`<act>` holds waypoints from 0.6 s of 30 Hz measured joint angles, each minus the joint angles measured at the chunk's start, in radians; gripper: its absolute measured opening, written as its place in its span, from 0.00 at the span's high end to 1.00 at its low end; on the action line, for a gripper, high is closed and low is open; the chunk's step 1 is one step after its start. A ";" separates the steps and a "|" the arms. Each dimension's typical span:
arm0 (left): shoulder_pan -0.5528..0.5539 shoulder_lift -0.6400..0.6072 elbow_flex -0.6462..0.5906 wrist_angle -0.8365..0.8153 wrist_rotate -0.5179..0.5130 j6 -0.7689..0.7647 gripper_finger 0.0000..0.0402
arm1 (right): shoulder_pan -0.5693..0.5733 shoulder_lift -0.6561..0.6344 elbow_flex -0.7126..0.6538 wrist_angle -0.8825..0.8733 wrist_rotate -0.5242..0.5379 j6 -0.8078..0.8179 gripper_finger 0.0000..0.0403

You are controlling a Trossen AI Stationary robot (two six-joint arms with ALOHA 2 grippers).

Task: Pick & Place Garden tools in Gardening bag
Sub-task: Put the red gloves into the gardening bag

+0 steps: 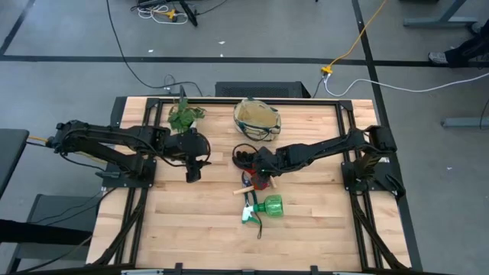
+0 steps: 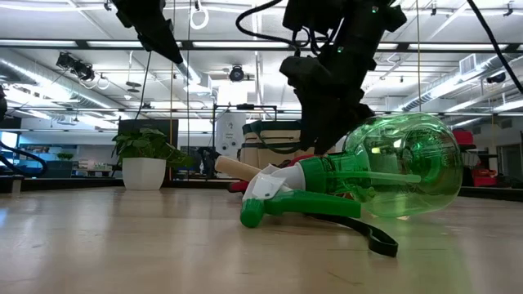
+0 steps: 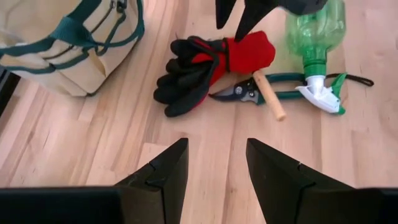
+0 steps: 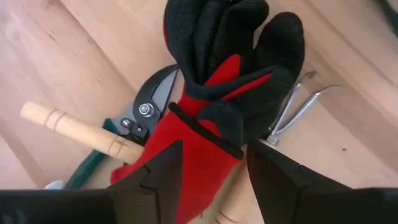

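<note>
My right gripper [image 1: 258, 169] is near the middle of the table, directly above the pile of tools. In my right wrist view its two fingers [image 4: 155, 180] stand apart, a medium gap, with the red cuff of the gloves [image 4: 224, 81] between them. I cannot tell if the fingers already touch the cloth. The gloves are black with red, bundled together, and they lie on top of the pruning shears [image 4: 146, 109] and a wooden handle [image 4: 78, 132]. Two thin metal prongs [image 4: 298, 106] come out from under the gloves on the other side.

From above, the green spray bottle [image 1: 263, 206] lies on its side at 6 o'clock from my right gripper, just beside the pile, its white trigger pointing to 9 o'clock. The low view shows it flat on the wood, with a dark strap [image 2: 376, 237] under it.

The gardening bag [image 1: 257, 118] stands at 12 o'clock from the pile, near the far edge, mouth open upward. It is apart from the tools. A potted plant [image 1: 183, 116] is at 9 o'clock from the bag.

My left gripper [image 1: 192, 169] hangs over bare table at 9 o'clock from the pile, fingers [image 3: 161, 177] part open and holding nothing.
</note>
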 joint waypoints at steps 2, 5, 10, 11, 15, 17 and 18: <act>-0.001 0.000 0.000 -0.001 0.000 0.000 0.58 | 0.000 0.003 0.000 0.013 -0.001 0.013 0.56; -0.001 0.000 0.000 0.001 0.000 -0.001 0.58 | 0.000 0.004 0.000 0.018 0.000 0.016 0.56; -0.001 0.000 0.000 0.004 0.000 -0.001 0.58 | 0.000 0.003 0.000 0.029 -0.006 0.017 0.56; -0.001 0.000 0.000 0.004 0.000 -0.001 0.58 | 0.000 0.003 0.000 0.028 -0.006 0.017 0.56; -0.001 0.000 0.000 0.004 0.001 -0.001 0.58 | -0.001 0.003 0.000 0.029 -0.001 0.042 0.56; -0.001 0.000 0.000 0.004 0.003 -0.001 0.58 | -0.003 0.003 0.000 0.029 -0.001 0.051 0.56; -0.001 0.000 0.000 0.004 0.004 -0.001 0.58 | -0.003 0.003 0.000 0.029 -0.001 0.051 0.55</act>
